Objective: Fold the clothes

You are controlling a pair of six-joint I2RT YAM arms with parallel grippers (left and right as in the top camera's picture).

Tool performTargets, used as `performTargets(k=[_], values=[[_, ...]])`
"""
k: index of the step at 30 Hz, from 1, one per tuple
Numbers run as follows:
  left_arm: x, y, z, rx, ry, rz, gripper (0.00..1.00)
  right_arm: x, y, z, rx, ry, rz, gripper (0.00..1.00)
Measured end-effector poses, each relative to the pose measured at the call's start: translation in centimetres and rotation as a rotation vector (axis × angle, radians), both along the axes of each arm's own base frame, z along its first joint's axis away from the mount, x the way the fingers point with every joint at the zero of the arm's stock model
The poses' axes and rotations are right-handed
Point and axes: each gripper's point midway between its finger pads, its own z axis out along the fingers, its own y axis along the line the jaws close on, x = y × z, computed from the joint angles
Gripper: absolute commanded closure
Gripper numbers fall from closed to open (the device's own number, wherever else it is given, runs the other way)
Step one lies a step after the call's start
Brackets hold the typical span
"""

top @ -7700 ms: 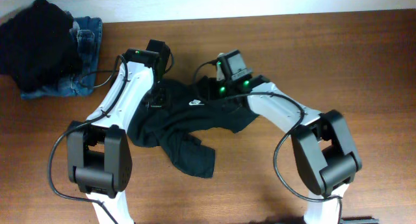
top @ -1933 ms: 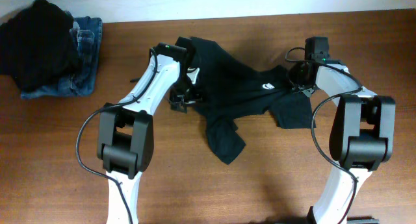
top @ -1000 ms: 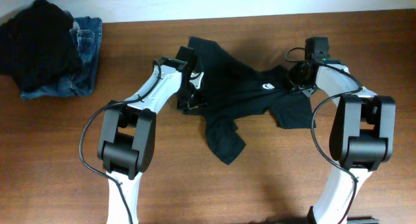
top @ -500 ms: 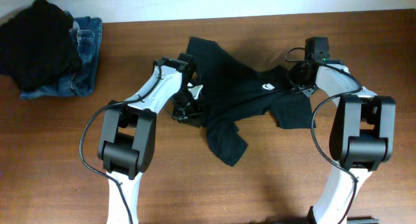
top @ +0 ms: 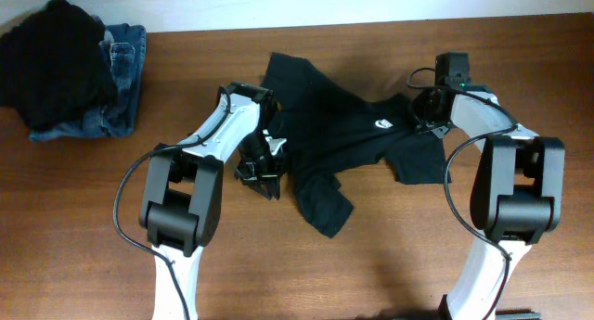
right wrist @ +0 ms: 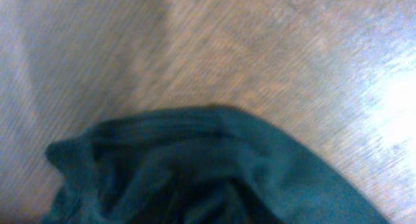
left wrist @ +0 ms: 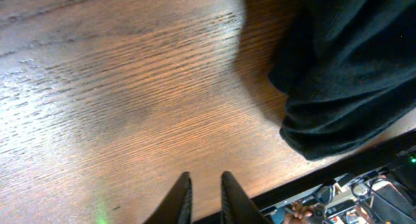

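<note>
Arms reach in from the lower frame edge of the overhead view. The left gripper [top: 260, 172] sits low beside the T-shirt's [top: 339, 125] left edge, fingers [left wrist: 182, 195] nearly pressed together over bare table [left wrist: 117, 87], pinching nothing. The right gripper [top: 429, 111] rests at the shirt's right sleeve; whether it pinches cloth cannot be told. Crumpled and dark, the shirt lies upper centre, with a small white chest logo [top: 381, 122], unreadable.

T-shirt [top: 334, 134] lies spread mid-table [top: 520, 60], toward the back; left gripper [top: 262, 176] sits just beside its left edge, right gripper [top: 429, 116] at its right end, and a pile of clothes [top: 70, 70] sits far off at the back-left corner
</note>
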Motion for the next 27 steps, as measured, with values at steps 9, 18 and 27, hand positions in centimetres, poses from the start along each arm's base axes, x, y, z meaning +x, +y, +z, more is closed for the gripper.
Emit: performTargets(k=[9,18,27], values=[[-0.9,-1.5,0.2,-0.053,-0.003,-0.081,0.62,0.4,0.0,0.9,-0.013,-0.017,0.009,0.15],[-1.7,-4.2,-0.2,-0.083,-0.047,-0.18,0.62,-2.7,-0.7,2.2,-0.07,0.069,0.028,0.09],[-2.0,-5.2,-1.0,-0.03,-0.114,-0.285,0.52,-5.0,-1.8,11.0,-0.157,-0.019,0.008,0.01]])
